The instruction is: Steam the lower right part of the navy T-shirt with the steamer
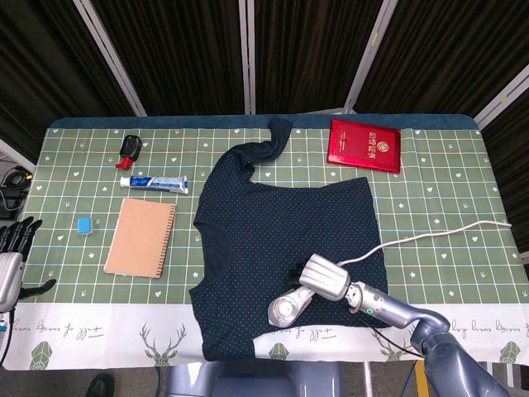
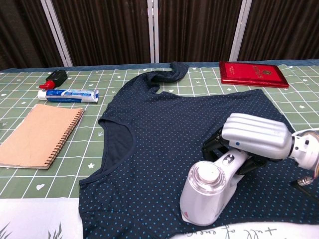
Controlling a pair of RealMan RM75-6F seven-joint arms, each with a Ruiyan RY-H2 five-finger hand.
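My right hand (image 2: 256, 137) wrapped round steamer (image 2: 212, 186) handle, head flat on navy T-shirt (image 1: 285, 248) near lower hem. I'd keep plate flush, glide slowly toward right edge — mind cord (image 1: 430, 236). Left hand (image 1: 12, 256) idle off table's (image 1: 463, 198) left edge, fingers apart, holding nothing.

Steamer (image 1: 291, 306) on T-shirt (image 1: 273, 231), notebook (image 1: 141, 237) to its left.

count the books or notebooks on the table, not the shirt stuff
2. A tan spiral notebook lies on the left part of the table, below the toothpaste tube. A red booklet lies at the far right, beyond the navy T-shirt. None looks hidden.
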